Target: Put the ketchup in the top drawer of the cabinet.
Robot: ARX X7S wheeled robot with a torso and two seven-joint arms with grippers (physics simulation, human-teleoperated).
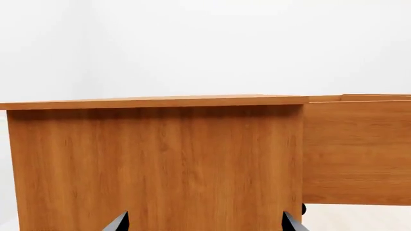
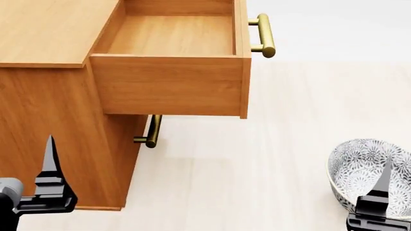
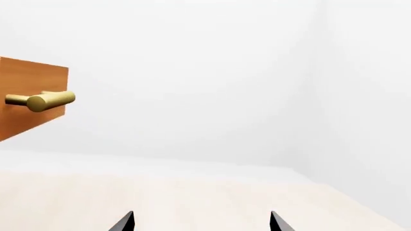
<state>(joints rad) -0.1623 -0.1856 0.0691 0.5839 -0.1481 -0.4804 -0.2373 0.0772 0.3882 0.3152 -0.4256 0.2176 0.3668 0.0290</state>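
The ketchup shows in no view. The orange-brown cabinet (image 2: 45, 96) stands at the left. Its top drawer (image 2: 170, 84) is pulled out, open and empty inside, with its brass handle (image 2: 264, 34) at the front. In the left wrist view the cabinet's side (image 1: 154, 163) fills the picture, and the drawer (image 1: 356, 149) juts out beside it. My left gripper (image 1: 205, 214) is open and empty, close to the cabinet's side. My right gripper (image 3: 202, 214) is open and empty over the pale floor, and the drawer handle (image 3: 42, 101) shows far off in its view.
A grey-patterned bowl (image 2: 359, 166) sits on the floor at the lower right, just by my right gripper's finger (image 2: 384, 180). The lower drawer is shut, and its brass handle (image 2: 151, 132) sticks out under the open drawer. My left finger (image 2: 50, 159) is in front of the cabinet's side.
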